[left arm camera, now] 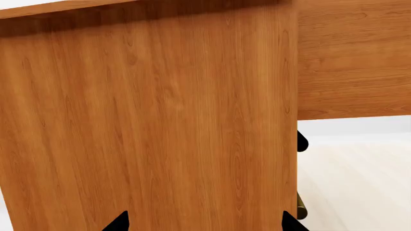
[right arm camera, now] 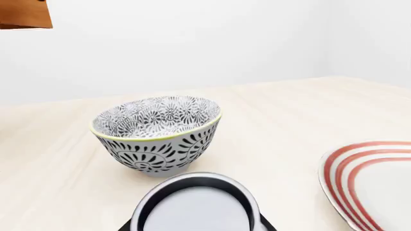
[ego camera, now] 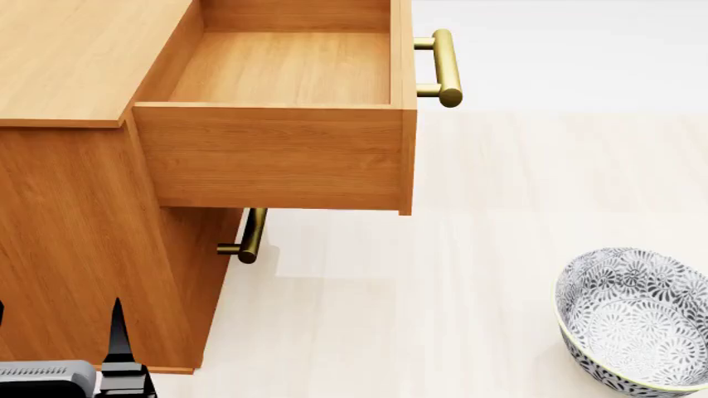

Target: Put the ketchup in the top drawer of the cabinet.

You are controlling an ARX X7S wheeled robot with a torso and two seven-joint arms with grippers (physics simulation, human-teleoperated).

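Observation:
The cabinet [ego camera: 78, 249] stands at the left of the head view with its top drawer [ego camera: 277, 149] pulled out, open and empty, its brass handle [ego camera: 445, 66] at the far end. My left gripper [left arm camera: 205, 222] is open, its fingertips [left arm camera: 119, 222] spread close against the cabinet's wooden side; it also shows in the head view [ego camera: 61, 336] at the bottom left. In the right wrist view the ketchup [right arm camera: 199, 207] shows only its silver-grey lid, held between the black fingers [right arm camera: 268, 225] of my right gripper [right arm camera: 198, 227]. Its label is hidden.
A patterned grey-white bowl [ego camera: 636, 319] sits on the pale floor at the right, and shows just beyond the can in the right wrist view [right arm camera: 157, 132]. A red-striped white plate [right arm camera: 372, 183] lies beside it. The lower drawer's handle [ego camera: 249, 236] juts out under the open drawer.

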